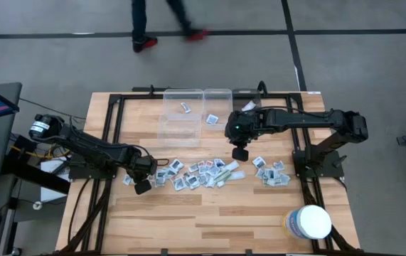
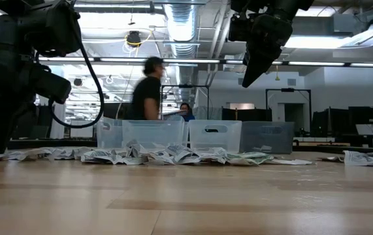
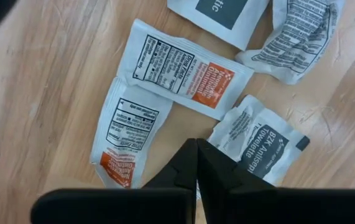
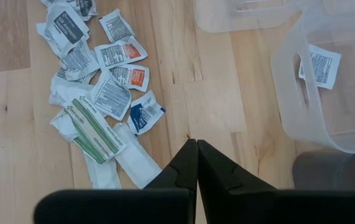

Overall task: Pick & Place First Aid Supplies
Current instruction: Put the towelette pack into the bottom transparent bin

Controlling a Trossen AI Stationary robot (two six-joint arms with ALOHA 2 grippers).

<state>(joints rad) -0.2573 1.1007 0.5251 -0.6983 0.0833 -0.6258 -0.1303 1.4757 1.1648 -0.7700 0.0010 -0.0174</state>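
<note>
The first aid supplies, small flat packets (image 1: pixel 195 173), lie strewn across the table's middle, with a second cluster (image 1: pixel 271 173) to the right. My left gripper (image 1: pixel 143 186) is shut and points down at the pile's left end. In its wrist view the shut tips (image 3: pixel 196 146) stand between an orange-print packet (image 3: pixel 126 134) and a BZK towelette packet (image 3: pixel 261 143). My right gripper (image 1: pixel 239 153) is shut and empty. It hangs well above the table (image 2: pixel 251 72), between the pile and the bins, over bare wood (image 4: pixel 196 144). My left gripper comes from above with its fingers shut, close to the towelette packet's edge (image 3: pixel 217 134). Nothing shows between the fingers. Whether they touch or pinch a packet I cannot tell, since the fingers themselves hide the spot.
Clear plastic bins (image 1: pixel 183 114) (image 1: pixel 217 107) stand at the far middle, most with a packet inside (image 1: pixel 186 108) (image 1: pixel 212 119). A white round tub (image 1: pixel 309 222) stands at the near right corner. A person (image 2: pixel 148 91) walks beyond the far edge.
</note>
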